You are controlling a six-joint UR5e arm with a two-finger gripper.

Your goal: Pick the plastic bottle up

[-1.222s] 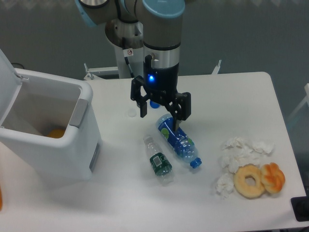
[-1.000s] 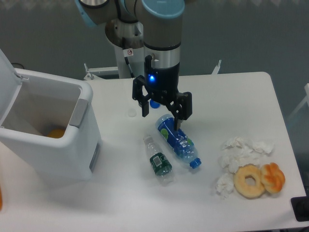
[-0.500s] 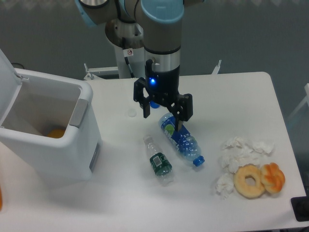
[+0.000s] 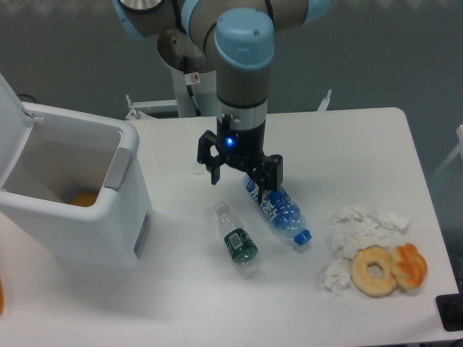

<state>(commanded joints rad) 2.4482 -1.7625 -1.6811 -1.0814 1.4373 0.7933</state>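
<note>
The plastic bottle (image 4: 236, 240) is seen lying on its side on the white bench (image 4: 362, 144), white cap toward the arm, dark green label band near its middle. Just right of it a blue-tinted bottle (image 4: 278, 207) lies slantwise, blue cap pointing lower right. The gripper (image 4: 241, 179) is held above the upper end of the blue-tinted bottle, jaws spread wide and nothing held; whether the right finger touches that bottle cannot be made out. The plastic bottle is left untouched, below the gripper. An open white bin (image 4: 108, 217) is placed at the left. Crumpled tissues (image 4: 362, 225) and a doughnut and a pastry (image 4: 388, 268) are noted at the right.
</note>
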